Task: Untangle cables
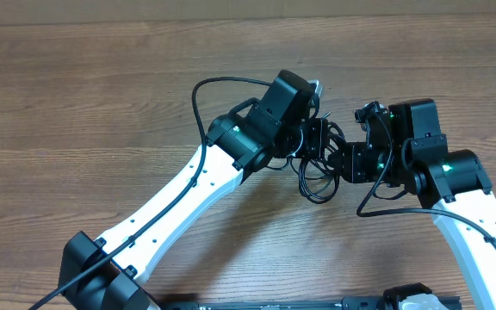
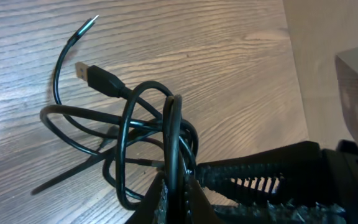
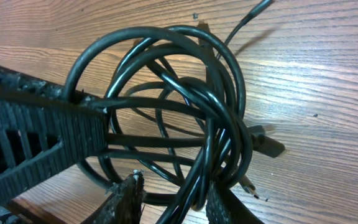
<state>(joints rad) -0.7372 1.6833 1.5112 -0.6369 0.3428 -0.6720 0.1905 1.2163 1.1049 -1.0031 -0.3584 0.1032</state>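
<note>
The cables (image 1: pixel 317 179) are a tangle of thin black loops held above the wooden table, between my two grippers. My left gripper (image 1: pixel 315 138) is shut on one upright loop (image 2: pixel 176 137), which runs down between its tips (image 2: pixel 176 186). A USB plug (image 2: pixel 95 76) and a silver-tipped end (image 2: pixel 91 23) stick out to the far left. My right gripper (image 3: pixel 179 200) is open, with several strands of the cables (image 3: pixel 216 112) passing between its jaws. The strands lie against the right finger (image 3: pixel 229 202) and stand clear of the left finger (image 3: pixel 129 196).
The table (image 1: pixel 102 86) is brown wood grain. Its edge and a tan floor (image 2: pixel 334 37) show at the right of the left wrist view. The right gripper's ribbed finger (image 2: pixel 260 180) lies close beside my left one. A thicker black arm wire (image 1: pixel 198 95) arcs over the left arm.
</note>
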